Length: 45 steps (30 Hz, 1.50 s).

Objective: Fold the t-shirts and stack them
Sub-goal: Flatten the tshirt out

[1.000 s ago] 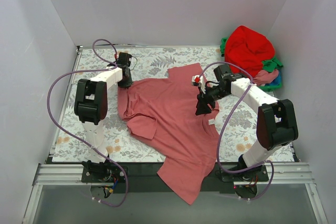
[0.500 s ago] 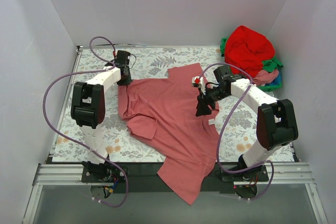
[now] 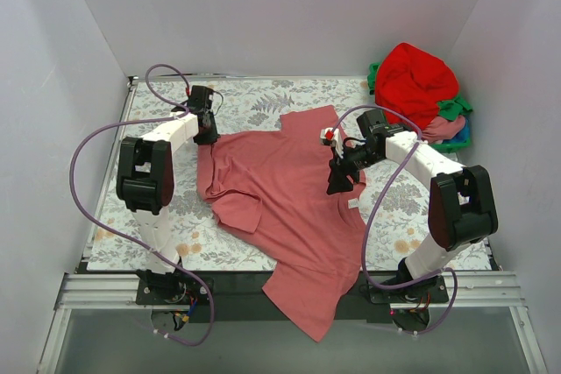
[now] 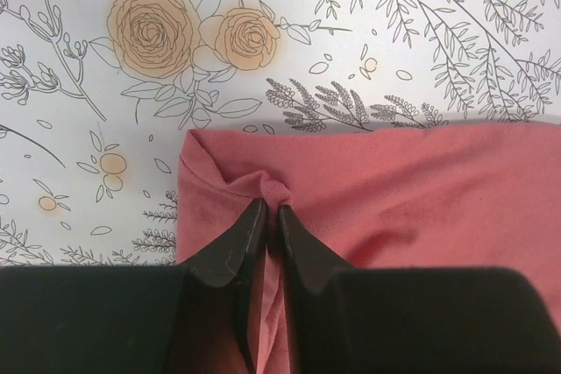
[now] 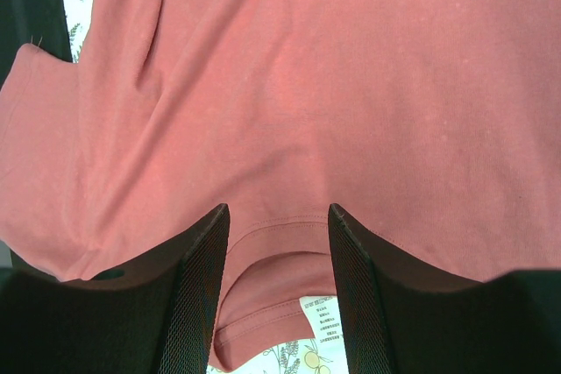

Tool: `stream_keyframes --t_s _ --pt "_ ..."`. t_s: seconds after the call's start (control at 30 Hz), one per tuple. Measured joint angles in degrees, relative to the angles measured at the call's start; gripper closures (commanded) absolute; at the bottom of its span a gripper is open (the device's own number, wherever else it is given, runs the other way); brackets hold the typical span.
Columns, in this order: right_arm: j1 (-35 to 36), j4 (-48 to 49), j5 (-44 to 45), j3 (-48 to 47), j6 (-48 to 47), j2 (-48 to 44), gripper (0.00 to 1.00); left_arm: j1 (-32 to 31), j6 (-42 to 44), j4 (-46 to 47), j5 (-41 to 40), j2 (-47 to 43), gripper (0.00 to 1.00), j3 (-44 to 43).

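Observation:
A dusty rose-pink t-shirt (image 3: pixel 289 199) lies spread and rumpled on the floral table, its lower part hanging over the near edge. My left gripper (image 3: pixel 208 135) is shut on a pinch of the shirt's far left edge (image 4: pixel 273 188). My right gripper (image 3: pixel 340 183) is open just above the shirt's right edge, its jaws either side of the collar (image 5: pixel 279 256) with a white label (image 5: pixel 320 314). A heap of other t-shirts, bright red (image 3: pixel 414 81) with green (image 3: pixel 451 109) and pink (image 3: pixel 443 128) beneath, sits at the far right corner.
White walls close in the table on the left, back and right. The floral cloth (image 3: pixel 263 98) shows around the shirt. Purple cables loop from both arms. A metal rail (image 3: pixel 105 286) runs along the near edge.
My left gripper has stayed almost in place, its arm swinging left, still holding the shirt's edge. The right arm has hardly moved.

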<state>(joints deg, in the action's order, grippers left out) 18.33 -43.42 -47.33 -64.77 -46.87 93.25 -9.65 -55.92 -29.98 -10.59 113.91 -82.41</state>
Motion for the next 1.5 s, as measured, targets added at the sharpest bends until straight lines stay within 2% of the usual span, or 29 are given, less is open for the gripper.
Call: stream_keyframes --t_s 0.17,0.6,0.7,0.87,1.2,1.5 --pt "0.02 0.0 0.0 0.0 -0.02 0.0 0.44 0.17 -0.02 0.02 0.76 0.02 0.85 0.17" --pt "0.02 0.0 0.0 0.02 -0.04 0.0 0.44 0.17 -0.02 0.0 1.18 0.11 0.84 0.2" --pt "0.02 0.0 0.0 0.02 -0.02 0.0 0.44 0.17 -0.02 0.0 1.18 0.11 0.87 0.2" --pt "0.02 0.0 0.0 0.07 -0.04 0.0 0.44 0.17 -0.11 -0.02 1.16 0.11 1.0 0.2" --pt "0.02 0.0 0.02 0.09 -0.04 0.0 0.44 0.24 -0.28 0.09 1.22 -0.31 1.0 1.03" --pt "0.02 0.0 0.02 0.09 -0.07 0.0 0.44 2.51 -1.53 0.74 4.61 -4.96 1.0 5.51"
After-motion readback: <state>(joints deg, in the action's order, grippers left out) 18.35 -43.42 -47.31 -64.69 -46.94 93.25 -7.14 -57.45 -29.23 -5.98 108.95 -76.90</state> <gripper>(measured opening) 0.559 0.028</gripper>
